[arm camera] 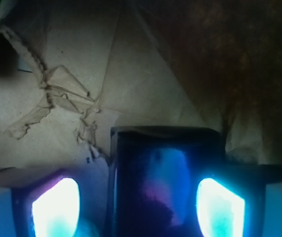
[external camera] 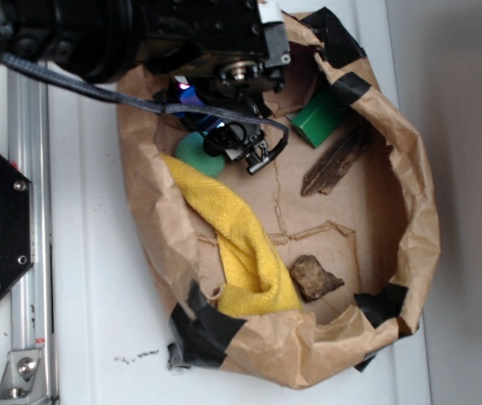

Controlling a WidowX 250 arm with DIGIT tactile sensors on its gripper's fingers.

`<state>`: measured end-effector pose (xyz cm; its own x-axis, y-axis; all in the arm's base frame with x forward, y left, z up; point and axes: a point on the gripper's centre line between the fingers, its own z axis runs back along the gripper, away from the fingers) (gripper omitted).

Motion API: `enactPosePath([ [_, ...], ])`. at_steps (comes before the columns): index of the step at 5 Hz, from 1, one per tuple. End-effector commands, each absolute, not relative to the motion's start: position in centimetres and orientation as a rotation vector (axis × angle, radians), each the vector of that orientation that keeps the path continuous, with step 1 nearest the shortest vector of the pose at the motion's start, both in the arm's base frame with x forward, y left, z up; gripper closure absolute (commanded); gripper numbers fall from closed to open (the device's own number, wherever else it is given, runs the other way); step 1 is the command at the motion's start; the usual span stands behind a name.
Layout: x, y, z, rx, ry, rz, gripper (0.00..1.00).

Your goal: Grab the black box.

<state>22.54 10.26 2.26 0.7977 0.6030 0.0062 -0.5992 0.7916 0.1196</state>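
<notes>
In the wrist view the black box fills the lower middle, glossy with blue reflections, resting on the brown paper. My gripper is open and straddles it. The left fingertip glows beside the box with a strip of paper showing between them. The right fingertip sits at the box's right edge. In the exterior view the gripper hangs low at the back left inside the paper tray, next to the green ball. There the box is hidden under the arm.
The brown paper tray has raised, black-taped walls. Inside lie a yellow cloth, a green rectangular block, a wooden stick and a brown rock. A metal rail runs along the left.
</notes>
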Motion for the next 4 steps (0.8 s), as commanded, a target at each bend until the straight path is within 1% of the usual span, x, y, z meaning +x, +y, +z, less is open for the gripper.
enactPosePath([
  [1, 21.7, 12.0, 0.1, 0.225, 0.082, 0.611, 1.0],
  [2, 20.4, 13.4, -0.4, 0.231, 0.125, 0.685, 1.0],
  [3, 20.5, 13.1, 1.0, 0.203, 0.073, 0.672, 1.0],
  [4, 21.0, 12.0, 3.1, 0.132, -0.002, 0.641, 1.0],
])
